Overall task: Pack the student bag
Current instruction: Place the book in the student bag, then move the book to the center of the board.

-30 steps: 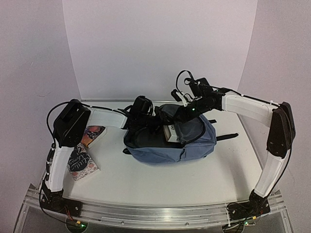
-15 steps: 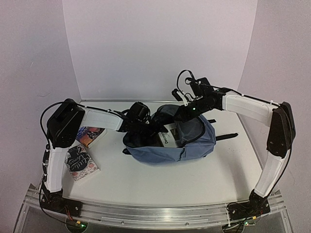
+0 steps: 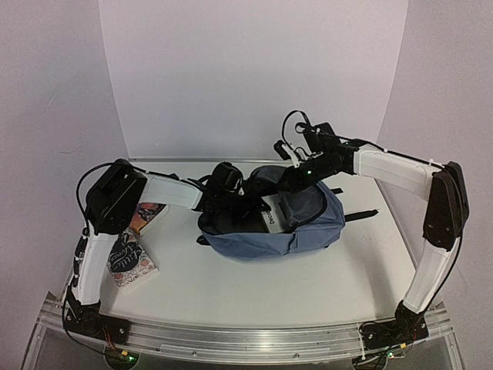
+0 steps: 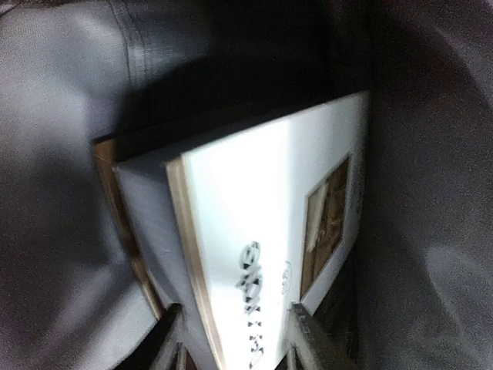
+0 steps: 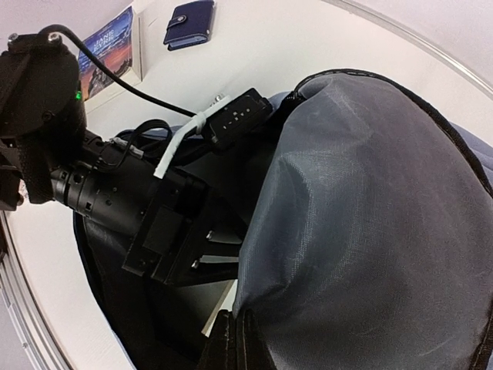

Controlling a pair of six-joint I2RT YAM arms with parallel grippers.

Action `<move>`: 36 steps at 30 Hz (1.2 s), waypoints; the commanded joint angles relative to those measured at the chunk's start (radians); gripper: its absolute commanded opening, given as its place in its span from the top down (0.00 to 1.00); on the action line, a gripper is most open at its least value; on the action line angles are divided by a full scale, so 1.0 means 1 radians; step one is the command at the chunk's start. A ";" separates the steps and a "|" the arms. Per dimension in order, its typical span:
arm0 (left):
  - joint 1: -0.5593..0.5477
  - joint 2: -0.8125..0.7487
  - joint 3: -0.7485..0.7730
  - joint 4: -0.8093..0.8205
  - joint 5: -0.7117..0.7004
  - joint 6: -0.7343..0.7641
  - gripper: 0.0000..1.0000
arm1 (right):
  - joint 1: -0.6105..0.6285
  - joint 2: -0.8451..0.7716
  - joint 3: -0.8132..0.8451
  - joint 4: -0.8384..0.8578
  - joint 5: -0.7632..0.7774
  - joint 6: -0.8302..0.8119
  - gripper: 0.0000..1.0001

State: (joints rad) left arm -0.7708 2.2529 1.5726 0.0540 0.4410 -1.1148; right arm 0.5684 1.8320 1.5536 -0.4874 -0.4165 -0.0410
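Note:
The slate-blue student bag [image 3: 308, 227] lies on the table with its mouth open to the left. My right gripper [image 5: 237, 339] is shut on the edge of the bag's upper flap [image 5: 362, 231] and holds it up; in the top view this gripper [image 3: 286, 179] is at the bag's far rim. My left gripper [image 3: 246, 203] reaches into the opening. Inside, its fingers [image 4: 308, 335] stand on both sides of a white book [image 4: 262, 200], with the left gripper [image 4: 240, 339] partly open around that book. The same white book [image 3: 271, 210] shows partly in the mouth.
Two books lie at the table's left: one with an orange cover [image 3: 146, 216] and a black-and-white patterned one [image 3: 127, 260]. In the right wrist view a dark blue wallet [image 5: 189, 23] and a blue-covered book [image 5: 108, 50] lie beyond the bag.
The left gripper had its jaws spread half a second ago and still has them partly open around the white book. The book has shifted slightly inside the bag. The right gripper has kept its hold.

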 commanded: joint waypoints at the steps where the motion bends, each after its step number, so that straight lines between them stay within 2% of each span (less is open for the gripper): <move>1: -0.001 -0.053 0.050 0.017 0.021 0.115 0.41 | -0.056 -0.027 -0.012 0.073 -0.003 -0.041 1.00; 4: 0.009 -0.152 0.006 -0.101 -0.061 0.194 0.21 | -0.094 -0.024 -0.050 0.073 -0.002 -0.060 1.00; 6: 0.021 -0.211 -0.024 -0.159 -0.104 0.235 0.15 | -0.105 -0.017 -0.086 0.073 0.006 -0.078 1.00; 11: 0.080 -0.369 -0.121 -0.238 -0.164 0.265 0.07 | -0.128 0.014 -0.127 0.074 0.029 -0.097 1.00; 16: 0.191 -0.542 -0.314 -0.290 -0.216 0.267 0.01 | -0.162 0.035 -0.140 0.073 0.052 -0.116 0.99; 19: 0.293 -0.645 -0.417 -0.331 -0.230 0.301 0.00 | -0.164 0.029 -0.148 0.073 0.041 -0.114 0.80; 23: 0.458 -0.689 -0.436 -0.429 -0.243 0.402 0.00 | -0.164 0.004 -0.148 0.072 -0.007 -0.077 0.36; 27: 0.611 -0.676 -0.421 -0.474 -0.224 0.484 0.00 | -0.164 -0.039 -0.149 0.070 -0.025 -0.057 0.06; 29: 0.673 -0.661 -0.410 -0.480 -0.226 0.510 0.00 | -0.165 -0.062 -0.151 0.068 -0.033 -0.049 0.02; 33: 0.813 -0.611 -0.403 -0.439 -0.158 0.546 0.00 | -0.164 -0.096 -0.162 0.063 -0.062 -0.041 0.02; 36: 0.877 -0.562 -0.385 -0.391 -0.121 0.566 0.00 | -0.164 -0.113 -0.178 0.061 -0.071 -0.048 0.02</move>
State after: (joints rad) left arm 0.0275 1.6335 1.1423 -0.3870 0.2614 -0.6185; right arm 0.4046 1.7860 1.4006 -0.4332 -0.4533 -0.0959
